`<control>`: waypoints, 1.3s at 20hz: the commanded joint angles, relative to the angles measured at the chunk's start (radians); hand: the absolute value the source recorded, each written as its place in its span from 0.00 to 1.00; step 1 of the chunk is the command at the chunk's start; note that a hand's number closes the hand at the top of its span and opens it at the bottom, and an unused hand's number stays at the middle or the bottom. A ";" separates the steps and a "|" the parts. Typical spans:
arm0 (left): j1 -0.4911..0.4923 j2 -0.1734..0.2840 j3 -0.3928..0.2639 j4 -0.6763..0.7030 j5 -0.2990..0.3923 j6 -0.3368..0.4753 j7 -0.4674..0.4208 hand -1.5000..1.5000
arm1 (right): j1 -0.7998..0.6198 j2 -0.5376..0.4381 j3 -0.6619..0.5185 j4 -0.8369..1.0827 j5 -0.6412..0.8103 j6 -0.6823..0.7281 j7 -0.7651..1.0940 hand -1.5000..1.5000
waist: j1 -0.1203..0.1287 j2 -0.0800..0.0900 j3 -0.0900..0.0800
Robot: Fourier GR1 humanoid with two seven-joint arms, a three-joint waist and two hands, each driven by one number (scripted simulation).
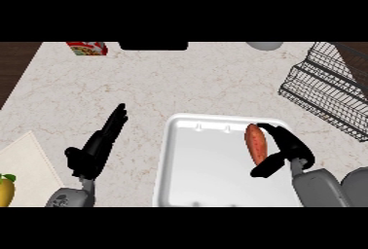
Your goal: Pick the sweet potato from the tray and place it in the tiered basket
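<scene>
Seemingly right hand (pixel 287 146) around sweet potato (pixel 255 143); carton (pixel 87 48) lettering unreadable.

A red box (pixel 87 48) sits at the marble counter's (pixel 179 82) far edge, a yellow fruit (pixel 6 189) lower left.

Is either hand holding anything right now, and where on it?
The right hand curls round the orange-red sweet potato along its right side, over the white tray. The left hand is open and holds nothing.
</scene>
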 commanded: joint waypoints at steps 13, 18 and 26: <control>-0.074 0.002 0.089 0.084 -0.005 -0.070 0.005 0.50 | -0.116 0.117 -0.095 0.123 0.127 -0.124 -0.209 1.00 | 0.003 0.003 0.004; -0.010 0.007 0.102 0.044 -0.010 -0.023 -0.011 0.50 | 0.196 -0.313 -0.273 0.064 0.170 -0.122 -0.346 1.00 | -0.070 -0.006 0.004; -0.024 -0.019 0.087 0.022 -0.001 -0.021 0.015 0.50 | 0.340 -0.582 -0.676 0.243 0.012 -0.254 -0.689 1.00 | -0.067 -0.007 0.006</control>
